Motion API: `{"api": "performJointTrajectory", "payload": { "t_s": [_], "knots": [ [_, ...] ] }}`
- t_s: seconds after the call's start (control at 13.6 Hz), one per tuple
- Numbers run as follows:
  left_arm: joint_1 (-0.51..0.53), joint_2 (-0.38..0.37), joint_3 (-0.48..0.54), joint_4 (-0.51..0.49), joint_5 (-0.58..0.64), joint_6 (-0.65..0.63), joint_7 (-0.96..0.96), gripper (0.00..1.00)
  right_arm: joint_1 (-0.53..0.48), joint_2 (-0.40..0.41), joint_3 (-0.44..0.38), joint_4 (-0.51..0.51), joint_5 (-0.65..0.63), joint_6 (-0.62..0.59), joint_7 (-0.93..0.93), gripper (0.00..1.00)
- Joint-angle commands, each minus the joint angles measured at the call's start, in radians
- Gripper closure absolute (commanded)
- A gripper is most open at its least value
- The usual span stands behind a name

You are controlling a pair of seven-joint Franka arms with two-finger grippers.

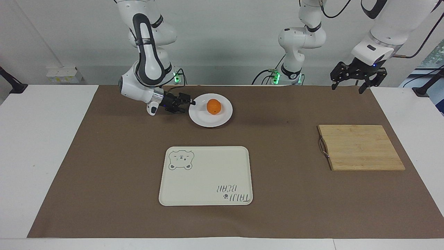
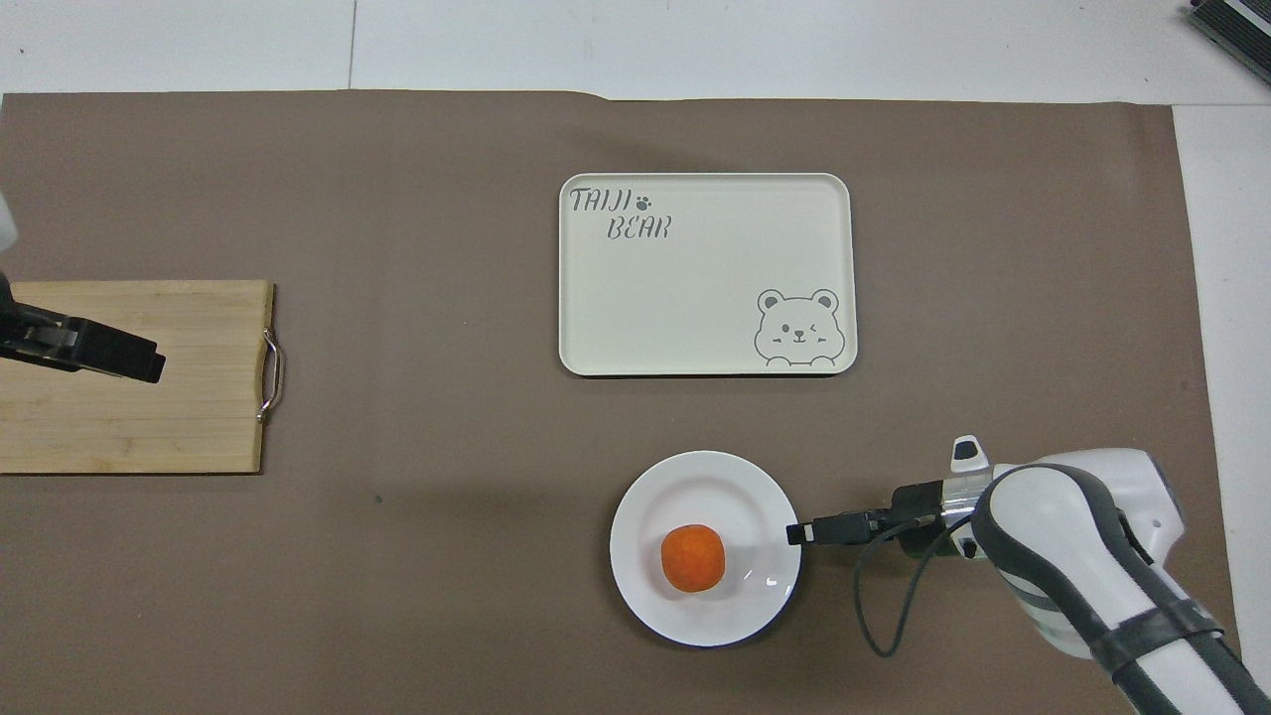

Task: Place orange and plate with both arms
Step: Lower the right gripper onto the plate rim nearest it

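The right pincer (image 1: pixel 189 103), jaws parted, is set low at the rim of the plate (image 1: pixel 201 117), which carries the orange (image 1: pixel 213 106) near the robots. Closure on that rim is judged next. The left pincer (image 1: pixel 357 77), open, waits above the cutting board.

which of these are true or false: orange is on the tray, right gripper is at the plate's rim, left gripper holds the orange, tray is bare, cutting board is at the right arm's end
1. The orange is on the tray. False: it sits on the plate.
2. The right gripper is at the plate's rim. True, fingers open.
3. The left gripper holds the orange. False: it hangs open and holds nothing.
4. The tray is bare. True.
5. The cutting board lies toward the right arm's end. False: it lies toward the left arm's end.
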Motion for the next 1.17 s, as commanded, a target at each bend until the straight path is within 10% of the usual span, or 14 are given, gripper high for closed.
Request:
{"api": "performJointTrajectory", "payload": {
  "t_s": [0.0, 0.59, 0.88, 1.1],
  "knots": [
    [0.013, -0.026, -0.008, -0.038, 0.009, 0.027, -0.002, 0.0, 0.049, -0.001, -0.002, -0.027, 0.072, 0.041, -0.043, 0.0],
    [0.013, -0.024, -0.008, -0.034, 0.007, 0.018, -0.002, 0.0, 0.106, -0.007, -0.002, -0.064, 0.136, 0.097, -0.055, 0.0],
    [0.013, -0.024, -0.008, -0.03, 0.007, 0.019, -0.001, 0.0, 0.106, -0.003, -0.002, -0.063, 0.136, 0.106, -0.058, 0.65],
    [0.008, -0.024, -0.008, -0.03, 0.007, 0.022, 0.004, 0.0, 0.106, -0.001, -0.002, -0.063, 0.136, 0.108, -0.056, 0.79]
  ]
}}
